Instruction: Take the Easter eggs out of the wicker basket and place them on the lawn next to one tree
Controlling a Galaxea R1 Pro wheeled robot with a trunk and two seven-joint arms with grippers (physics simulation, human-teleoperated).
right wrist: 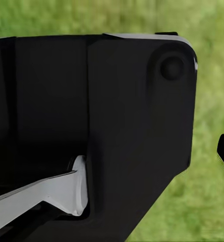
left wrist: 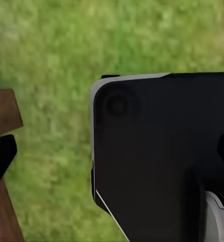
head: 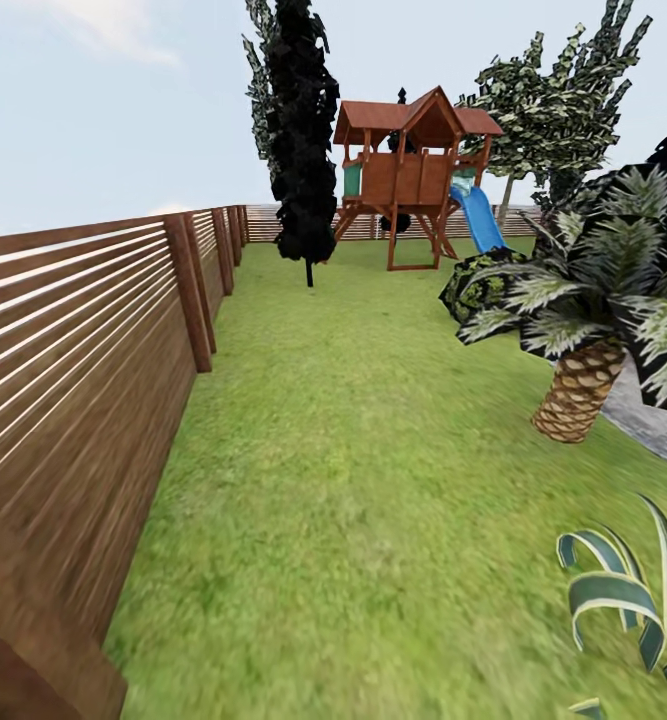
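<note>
Head camera looks down a strip of lawn (head: 353,480) in the garden, slatted wooden fence (head: 73,370) on the left, a wooden playhouse (head: 413,170) with blue slide (head: 478,218) far off, and a pale-trunked tree (head: 558,100) behind it. A palm (head: 593,310) stands at right. Both wrist cameras show black robot housing (left wrist: 162,156) over grass, so I cannot tell how either claw stands.

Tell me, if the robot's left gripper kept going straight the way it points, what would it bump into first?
Probably the lawn: grass lies beyond a black robot part that blocks much of the view, so I can't be sure.
</note>
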